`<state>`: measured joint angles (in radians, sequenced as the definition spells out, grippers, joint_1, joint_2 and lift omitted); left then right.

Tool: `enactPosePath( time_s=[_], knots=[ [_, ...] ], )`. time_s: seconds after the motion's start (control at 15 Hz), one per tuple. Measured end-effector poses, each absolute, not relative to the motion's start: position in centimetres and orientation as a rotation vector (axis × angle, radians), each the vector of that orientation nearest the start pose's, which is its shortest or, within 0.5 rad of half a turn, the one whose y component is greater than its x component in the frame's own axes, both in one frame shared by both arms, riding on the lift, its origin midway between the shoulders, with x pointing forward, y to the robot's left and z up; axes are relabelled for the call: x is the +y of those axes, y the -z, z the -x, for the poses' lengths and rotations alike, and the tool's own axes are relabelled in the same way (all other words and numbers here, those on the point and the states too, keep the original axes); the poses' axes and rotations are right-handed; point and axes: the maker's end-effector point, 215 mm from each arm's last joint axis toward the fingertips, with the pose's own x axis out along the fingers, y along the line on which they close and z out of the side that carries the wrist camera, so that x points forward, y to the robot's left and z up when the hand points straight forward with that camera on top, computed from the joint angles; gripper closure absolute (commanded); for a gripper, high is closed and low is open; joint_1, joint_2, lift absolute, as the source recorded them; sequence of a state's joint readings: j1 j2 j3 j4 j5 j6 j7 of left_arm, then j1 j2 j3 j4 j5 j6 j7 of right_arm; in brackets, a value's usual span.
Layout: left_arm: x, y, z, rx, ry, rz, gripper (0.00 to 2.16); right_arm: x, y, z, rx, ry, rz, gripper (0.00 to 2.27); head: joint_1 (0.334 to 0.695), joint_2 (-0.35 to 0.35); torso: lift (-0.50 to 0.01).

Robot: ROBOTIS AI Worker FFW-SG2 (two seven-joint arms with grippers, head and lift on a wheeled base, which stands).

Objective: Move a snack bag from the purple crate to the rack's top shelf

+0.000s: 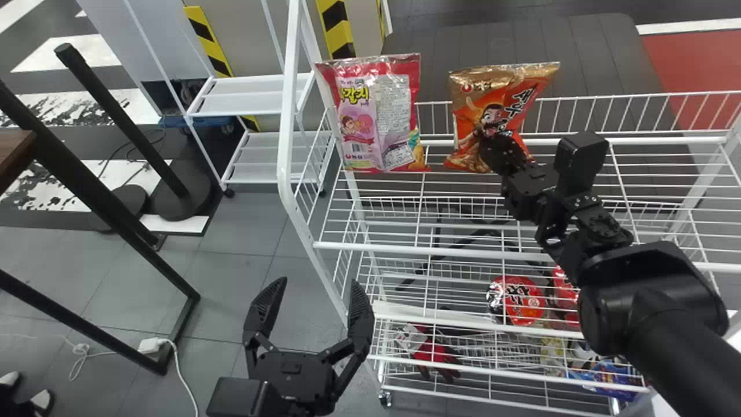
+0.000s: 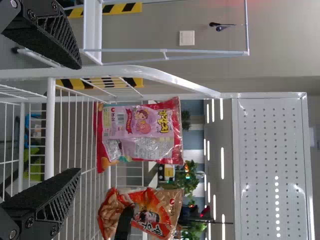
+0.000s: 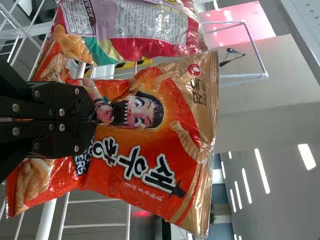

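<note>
The orange snack bag [image 1: 483,110] stands upright at the back edge of the rack's top shelf [image 1: 393,248], printed front towards the robot. The right gripper [image 1: 505,157] reaches over the shelf's front edge and is clamped on the bag, its fingers pinching the front below the middle (right across the printed face, as it happens). The bag's lower end seems to be down on the wires, though the arm and the folds make contact hard to judge.

Just to the left of it, at the shelf's back left corner, stands a pink snack bag [image 1: 373,116], also upright, with its back panel facing the robot. In the head view a narrow gap parts the two.

The left gripper [image 1: 319,285] is held in front of the rack, near its front left corner, with its two fingers wide apart and nothing between them.

On the lower levels of the rack lie a round red pack [image 1: 521,300], a pair of red and black gloves [image 1: 434,354] towards the left, and a blue bag [image 1: 615,377] near the front right corner. Beyond the rack's left side stands a white cart [image 1: 249,95]; a white power strip [image 1: 151,346] lies on the floor at the foot of a black frame [image 1: 188,301].
</note>
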<state>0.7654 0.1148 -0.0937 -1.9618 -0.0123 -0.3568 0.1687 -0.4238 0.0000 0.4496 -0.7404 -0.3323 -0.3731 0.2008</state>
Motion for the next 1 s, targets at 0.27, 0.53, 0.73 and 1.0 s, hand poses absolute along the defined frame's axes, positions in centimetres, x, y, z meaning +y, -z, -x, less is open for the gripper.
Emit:
enactPosePath(
  time_s=[0.27, 0.53, 0.73, 1.0],
  knots=[
    [21.8, 37.9, -34.2, 0.008, -0.017, -0.028, 0.08, -2.4, 41.7, -63.4, 0.069, -0.481, -0.125, 0.43, 0.695, 0.217, 0.001],
    [21.8, 37.8, -34.1, 0.005, -0.017, -0.028, 0.08, -2.3, 42.2, -63.2, 0.076, -0.487, -0.119, 0.36, 0.695, 0.219, 0.001],
    [21.7, 37.8, -34.1, 0.004, -0.016, -0.026, 0.08, -2.0, 42.3, -63.0, 0.077, -0.495, -0.113, 0.27, 0.695, 0.221, 0.001],
    [21.7, 38.1, -34.3, 0.008, -0.011, -0.025, 0.08, -1.4, 40.9, -62.7, 0.025, -0.514, -0.091, 0.16, 0.695, 0.228, 0.001]
  ],
)
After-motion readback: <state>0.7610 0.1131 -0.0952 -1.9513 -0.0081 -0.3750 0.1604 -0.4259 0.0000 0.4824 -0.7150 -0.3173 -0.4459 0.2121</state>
